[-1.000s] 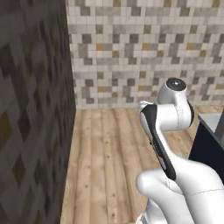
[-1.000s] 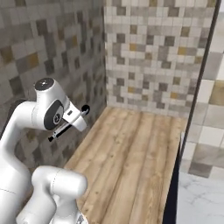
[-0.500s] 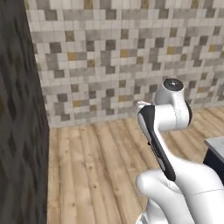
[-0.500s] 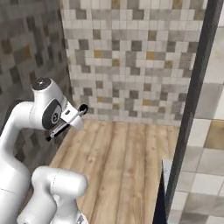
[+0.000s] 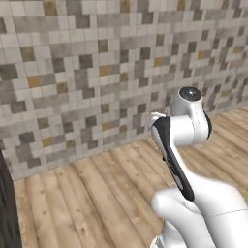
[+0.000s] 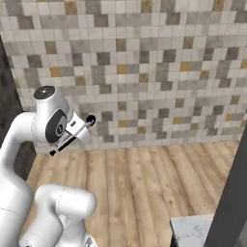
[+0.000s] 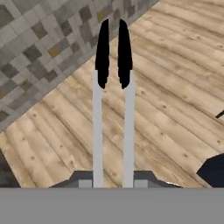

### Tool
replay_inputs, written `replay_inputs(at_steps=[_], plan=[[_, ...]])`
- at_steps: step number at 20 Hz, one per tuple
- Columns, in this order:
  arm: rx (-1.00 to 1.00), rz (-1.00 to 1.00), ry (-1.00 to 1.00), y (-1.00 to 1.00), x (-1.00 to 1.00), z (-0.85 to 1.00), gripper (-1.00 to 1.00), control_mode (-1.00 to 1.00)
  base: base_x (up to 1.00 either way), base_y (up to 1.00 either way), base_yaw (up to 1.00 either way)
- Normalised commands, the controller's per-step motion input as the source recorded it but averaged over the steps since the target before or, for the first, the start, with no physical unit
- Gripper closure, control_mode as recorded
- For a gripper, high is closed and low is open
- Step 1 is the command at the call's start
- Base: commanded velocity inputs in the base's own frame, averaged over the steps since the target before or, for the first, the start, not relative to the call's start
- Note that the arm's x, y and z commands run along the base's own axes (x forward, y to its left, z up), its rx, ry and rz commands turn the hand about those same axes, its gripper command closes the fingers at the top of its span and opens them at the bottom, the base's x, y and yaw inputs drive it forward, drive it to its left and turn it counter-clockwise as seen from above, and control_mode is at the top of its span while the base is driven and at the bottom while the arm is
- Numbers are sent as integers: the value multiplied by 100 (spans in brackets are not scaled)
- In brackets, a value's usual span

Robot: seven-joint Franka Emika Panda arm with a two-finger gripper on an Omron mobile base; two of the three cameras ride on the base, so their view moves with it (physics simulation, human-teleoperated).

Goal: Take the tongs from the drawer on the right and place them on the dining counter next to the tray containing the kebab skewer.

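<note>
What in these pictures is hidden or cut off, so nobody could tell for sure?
- Tongs: hand view; lower ends run behind the grey band, so the pincer's grip point is hidden.
- Marble slab: right base view; just a corner, cut by the bottom edge and a dark post.
- Dark shape: hand view; cut by the right edge, unidentifiable.

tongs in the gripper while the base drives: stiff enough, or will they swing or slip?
The tongs probably stay stiff: their two slim arms run straight and parallel out from the gripper. Held at one end, the long overhang could pivot if bumped. The smooth grey arms may be slippery, though nothing looks skewed.
</note>
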Motion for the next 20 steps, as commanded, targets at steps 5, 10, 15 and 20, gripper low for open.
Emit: replay_inputs(at_steps=[5, 10, 15, 20], plan=[[0, 0, 0, 0, 0, 0, 100, 100, 100, 6, -61], [0, 0, 0, 0, 0, 0, 100, 100, 100, 0, -65], [0, 0, 0, 0, 0, 0, 100, 100, 100, 0, -69], [0, 0, 0, 0, 0, 0, 100, 100, 93, 0, -74]])
